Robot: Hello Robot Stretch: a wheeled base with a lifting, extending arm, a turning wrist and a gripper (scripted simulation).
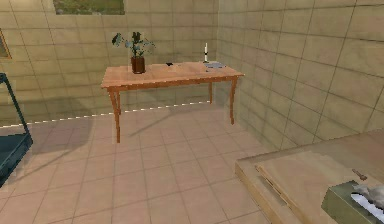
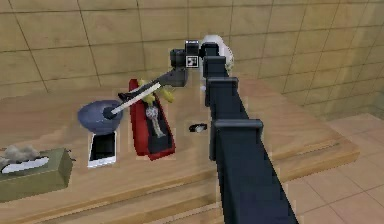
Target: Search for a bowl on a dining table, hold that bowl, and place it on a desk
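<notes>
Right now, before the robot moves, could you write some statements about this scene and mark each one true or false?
1. A potted plant stands on the table ahead. True.
2. The candle stands at that table's left end. False: it stands toward the forward view's right; the plant is toward the left.
3. In the arm side view, a white phone lies between the tissue box and the red case. True.
4. The bowl is white. False: it is dark.
5. The end effector reaches toward the bowl. True; whether it holds the bowl cannot be told.
</notes>
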